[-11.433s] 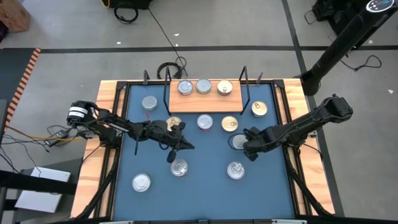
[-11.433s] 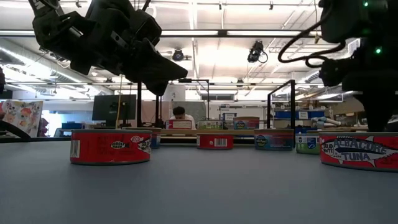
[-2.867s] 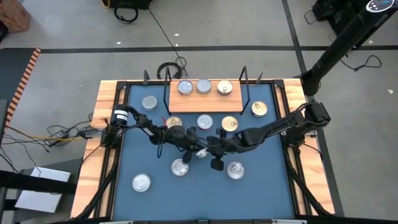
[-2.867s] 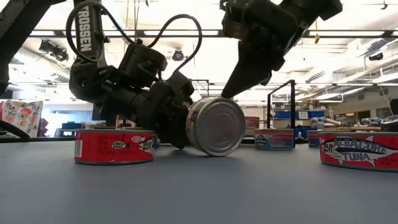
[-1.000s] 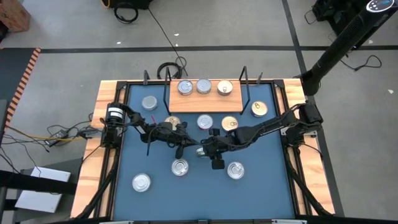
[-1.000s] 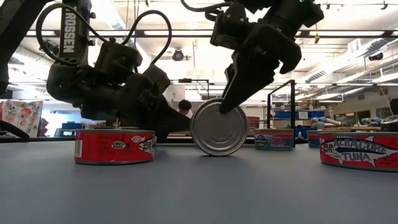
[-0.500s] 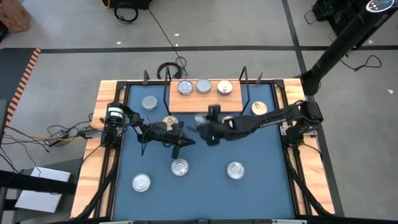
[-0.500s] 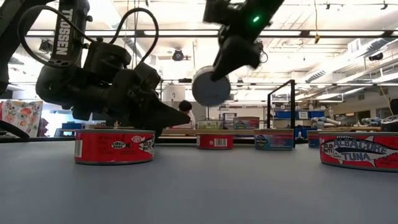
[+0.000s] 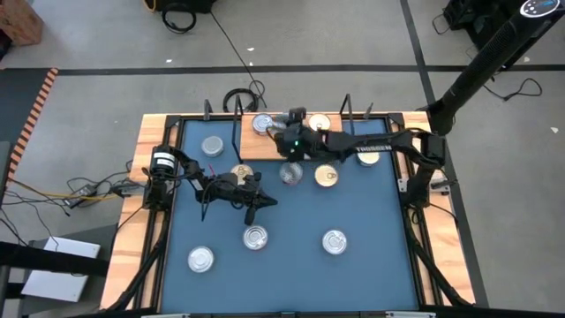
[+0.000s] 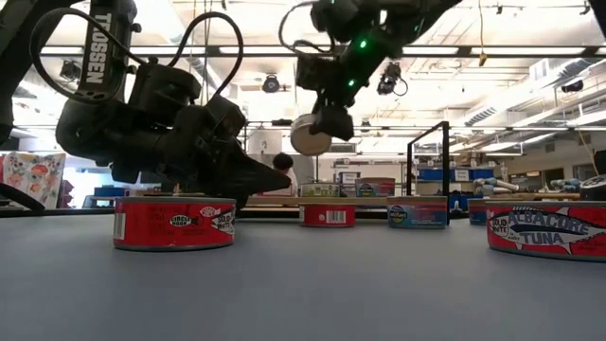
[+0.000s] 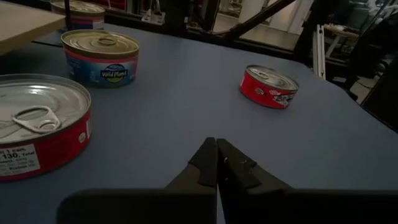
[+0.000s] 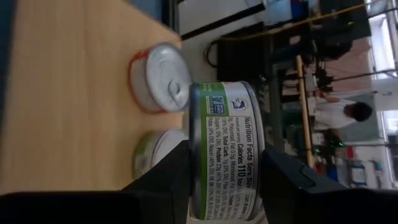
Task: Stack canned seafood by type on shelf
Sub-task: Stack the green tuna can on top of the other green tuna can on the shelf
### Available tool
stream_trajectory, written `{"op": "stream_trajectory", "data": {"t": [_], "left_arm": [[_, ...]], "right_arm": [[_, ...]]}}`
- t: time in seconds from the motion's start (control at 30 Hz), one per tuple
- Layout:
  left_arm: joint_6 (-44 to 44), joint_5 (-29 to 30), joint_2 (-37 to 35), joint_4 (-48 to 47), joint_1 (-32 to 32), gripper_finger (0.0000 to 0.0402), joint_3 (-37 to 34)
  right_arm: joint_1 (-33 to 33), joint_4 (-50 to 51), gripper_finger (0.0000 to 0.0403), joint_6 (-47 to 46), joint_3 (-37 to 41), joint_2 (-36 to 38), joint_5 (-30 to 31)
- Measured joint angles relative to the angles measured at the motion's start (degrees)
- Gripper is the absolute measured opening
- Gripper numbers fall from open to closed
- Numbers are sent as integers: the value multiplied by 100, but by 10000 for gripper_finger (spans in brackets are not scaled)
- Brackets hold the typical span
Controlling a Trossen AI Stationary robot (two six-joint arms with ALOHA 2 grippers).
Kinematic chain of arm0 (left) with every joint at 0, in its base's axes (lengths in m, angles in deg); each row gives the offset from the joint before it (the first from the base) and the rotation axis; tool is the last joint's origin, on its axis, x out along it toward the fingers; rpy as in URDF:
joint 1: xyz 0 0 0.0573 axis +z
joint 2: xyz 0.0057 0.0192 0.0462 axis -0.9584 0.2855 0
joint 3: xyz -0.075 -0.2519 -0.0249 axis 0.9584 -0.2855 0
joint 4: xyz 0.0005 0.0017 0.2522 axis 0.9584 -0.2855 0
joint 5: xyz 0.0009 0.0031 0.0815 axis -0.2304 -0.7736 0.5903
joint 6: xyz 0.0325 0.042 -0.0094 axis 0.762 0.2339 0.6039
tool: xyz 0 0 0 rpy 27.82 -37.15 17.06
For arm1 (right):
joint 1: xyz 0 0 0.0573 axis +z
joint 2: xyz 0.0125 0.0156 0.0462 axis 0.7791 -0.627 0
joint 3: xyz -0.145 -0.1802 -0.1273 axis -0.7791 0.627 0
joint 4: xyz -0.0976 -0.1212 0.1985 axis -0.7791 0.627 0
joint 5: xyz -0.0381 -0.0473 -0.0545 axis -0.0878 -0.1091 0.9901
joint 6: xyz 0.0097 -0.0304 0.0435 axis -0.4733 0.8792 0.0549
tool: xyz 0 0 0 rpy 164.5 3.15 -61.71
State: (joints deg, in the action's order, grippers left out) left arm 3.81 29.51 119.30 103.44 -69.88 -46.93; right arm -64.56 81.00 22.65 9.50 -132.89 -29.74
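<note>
Green-label tin in right gripper over shelf.

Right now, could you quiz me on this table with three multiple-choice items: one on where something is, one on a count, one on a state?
1. Where is the right gripper?
A. over the shelf
B. at the table's near edge
C. off the table

2. How many tins lie flat on the shelf?
A. one
B. three
C. six

3. What is the left gripper doing?
A. holding a tin
B. shut, holding nothing
C. wide open

Answers: 1 A, the high view shows it above the board. 2 B, three lids show there. 3 B, its fingers meet over bare table, while the right holds the green-label tin.
</note>
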Motion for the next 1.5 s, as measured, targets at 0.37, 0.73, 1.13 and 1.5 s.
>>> {"op": "stream_trajectory", "data": {"t": [0.37,0.73,1.13,1.5], "left_arm": [[6,8,0,-20,17,3,-16],[14,-21,0,-18,24,3,-17],[8,-22,0,-15,24,3,-17],[6,-120,0,-16,24,3,-17]], "right_arm": [[-703,-528,147,929,4,-748,-333],[-787,-679,180,996,-1,-871,-293],[-787,-347,249,844,1,-878,-283],[-822,-174,249,526,1,-744,-162]]}}
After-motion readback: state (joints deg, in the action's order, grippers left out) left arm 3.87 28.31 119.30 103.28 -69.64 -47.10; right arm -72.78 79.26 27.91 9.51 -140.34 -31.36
